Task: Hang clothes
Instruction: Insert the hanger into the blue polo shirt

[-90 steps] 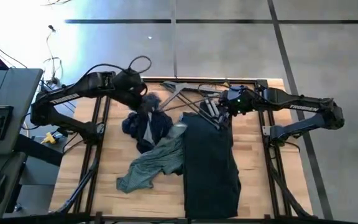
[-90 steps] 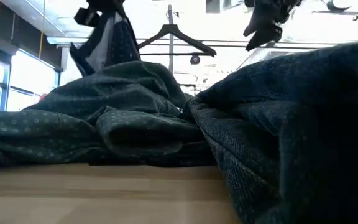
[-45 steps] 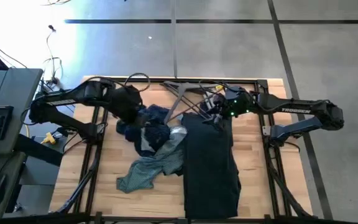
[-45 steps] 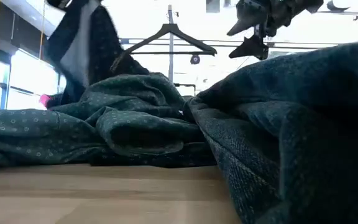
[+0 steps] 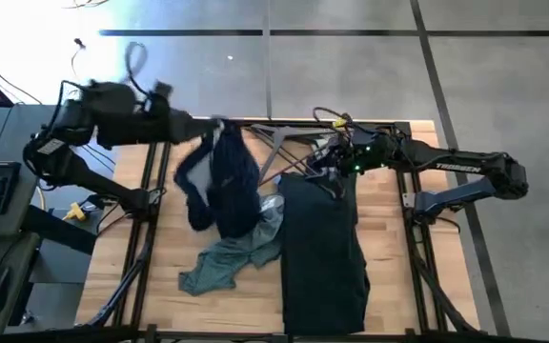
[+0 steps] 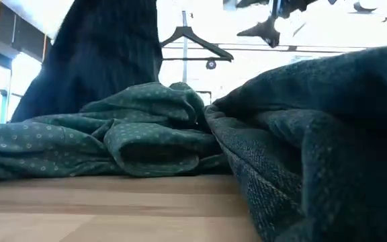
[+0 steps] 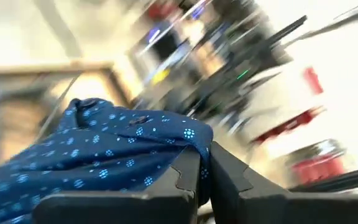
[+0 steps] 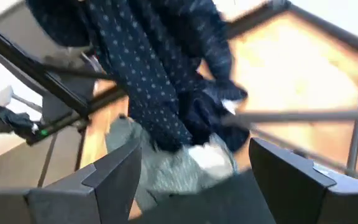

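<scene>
Left gripper (image 5: 215, 125): above the table's far edge, left of middle, fingers (image 7: 185, 177) clamped on a fold of the navy shirt.
Navy shirt (image 5: 225, 181): hangs limp from that gripper, its lower end reaching the teal shirt.
Teal shirt (image 5: 225, 259): crumpled on the table (image 5: 398, 248) left of centre, just beside the trousers.
Trousers (image 5: 324, 248): spread flat from the far middle to the near edge.
Right gripper (image 5: 324, 164): over the trousers' far end, fingers (image 8: 114, 171) spread, holding nothing.
Hanger (image 5: 273, 145): near the far edge, between the two grippers.
</scene>
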Available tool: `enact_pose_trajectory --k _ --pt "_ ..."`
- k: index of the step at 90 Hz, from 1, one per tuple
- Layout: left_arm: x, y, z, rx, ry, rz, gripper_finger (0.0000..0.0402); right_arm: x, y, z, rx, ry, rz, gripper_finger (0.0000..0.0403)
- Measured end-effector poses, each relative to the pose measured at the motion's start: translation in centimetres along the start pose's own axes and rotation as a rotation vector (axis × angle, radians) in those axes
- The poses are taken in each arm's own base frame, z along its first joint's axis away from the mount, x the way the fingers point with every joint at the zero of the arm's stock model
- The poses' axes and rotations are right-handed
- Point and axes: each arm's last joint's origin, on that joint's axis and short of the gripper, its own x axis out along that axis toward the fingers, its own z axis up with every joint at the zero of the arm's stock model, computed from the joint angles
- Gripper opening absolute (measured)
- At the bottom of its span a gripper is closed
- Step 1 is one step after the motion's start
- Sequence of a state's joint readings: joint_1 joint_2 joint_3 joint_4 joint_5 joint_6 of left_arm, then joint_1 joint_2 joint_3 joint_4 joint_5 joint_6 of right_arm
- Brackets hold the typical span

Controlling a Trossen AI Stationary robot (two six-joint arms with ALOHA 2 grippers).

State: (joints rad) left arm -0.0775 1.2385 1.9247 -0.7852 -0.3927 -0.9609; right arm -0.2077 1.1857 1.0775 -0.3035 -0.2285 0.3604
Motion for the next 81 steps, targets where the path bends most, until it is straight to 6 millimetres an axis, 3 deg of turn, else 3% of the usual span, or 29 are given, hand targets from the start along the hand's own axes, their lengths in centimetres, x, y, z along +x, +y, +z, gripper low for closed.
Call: enact_pose_trajectory --k 15,25,39,66,81 --pt "-0.2 -3.6 0.0 0.038 -0.248 -0.17 0.0 -3.0 2.2 4.1 -0.114 -0.164 0.042 0.0274" --pt "0.1 -6.2 0.1 0.179 -0.461 -0.284 0.0 -5.1 3.6 6.2 -0.226 -0.248 0.094 0.0274" --pt "1.7 -7.2 0.3 0.447 -0.666 -0.249 0.0 -6.5 5.1 8.4 -0.305 -0.328 0.163 0.0274" --pt "7.2 -5.8 -0.5 0.698 -0.678 -0.109 0.0 -2.9 7.1 8.3 -0.398 -0.347 0.232 0.0274" --pt "8.0 -5.4 0.1 0.805 -0.716 -0.098 0.0 0.6 8.7 6.6 -0.532 -0.325 0.007 0.0274"
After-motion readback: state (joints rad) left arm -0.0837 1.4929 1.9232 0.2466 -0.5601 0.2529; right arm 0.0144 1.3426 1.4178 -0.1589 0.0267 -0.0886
